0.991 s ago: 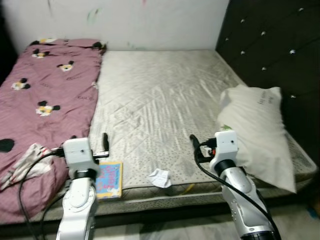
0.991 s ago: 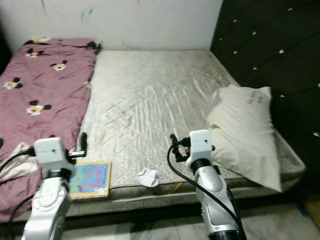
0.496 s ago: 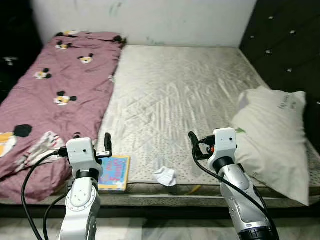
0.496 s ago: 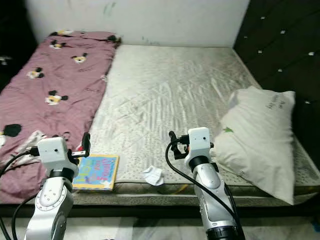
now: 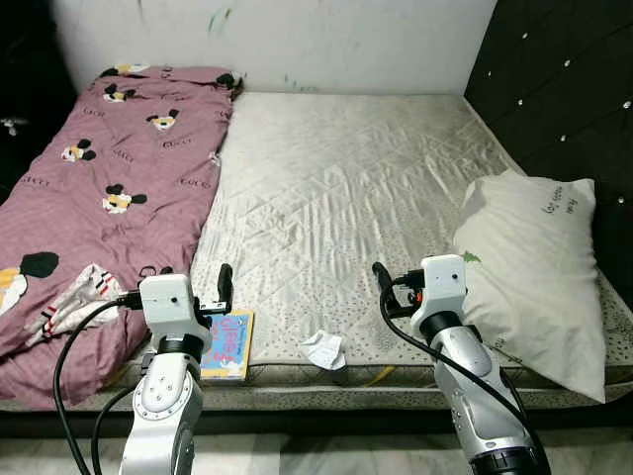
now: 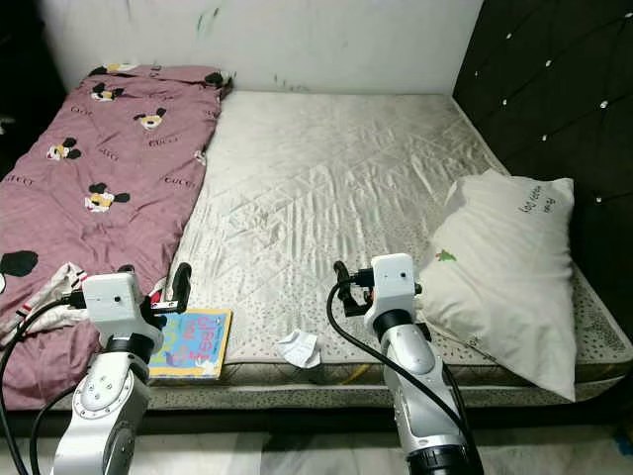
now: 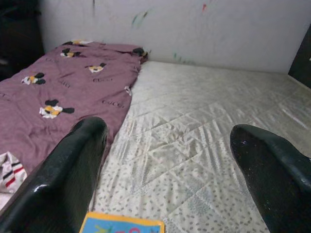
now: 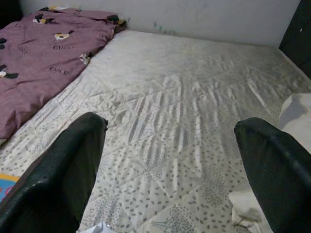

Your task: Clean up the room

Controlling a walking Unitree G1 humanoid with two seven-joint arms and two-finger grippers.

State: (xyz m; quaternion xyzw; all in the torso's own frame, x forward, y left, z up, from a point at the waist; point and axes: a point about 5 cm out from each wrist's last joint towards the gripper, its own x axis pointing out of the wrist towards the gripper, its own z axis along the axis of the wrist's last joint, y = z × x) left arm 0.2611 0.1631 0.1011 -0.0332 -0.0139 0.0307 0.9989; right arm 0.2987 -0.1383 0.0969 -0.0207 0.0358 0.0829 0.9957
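A colourful children's book [image 5: 226, 343] lies flat at the mattress's near edge, just beyond my left gripper [image 7: 167, 191]; its top edge [image 7: 124, 226] shows between the fingers. A crumpled white paper [image 5: 323, 349] sits on the same edge, between the two arms. A large white pillow [image 5: 539, 272] rests on the right side of the bed. My right gripper [image 8: 170, 187] hovers over the near edge, left of the pillow. Both grippers are open and hold nothing. One black finger [image 5: 226, 283] of the left and one finger [image 5: 380, 284] of the right stand upright.
A maroon blanket [image 5: 109, 178] with cartoon mouse prints covers the bed's left side, with a striped cloth [image 5: 69, 305] bunched at its near end. The grey quilted mattress [image 5: 346, 178] meets a white wall at the back. A dark tufted headboard [image 5: 564, 89] stands at the right.
The whole view has shifted as the camera moved, showing more of the blanket. Book, paper and pillow lie as before. Both grippers stay open in front of the bed.
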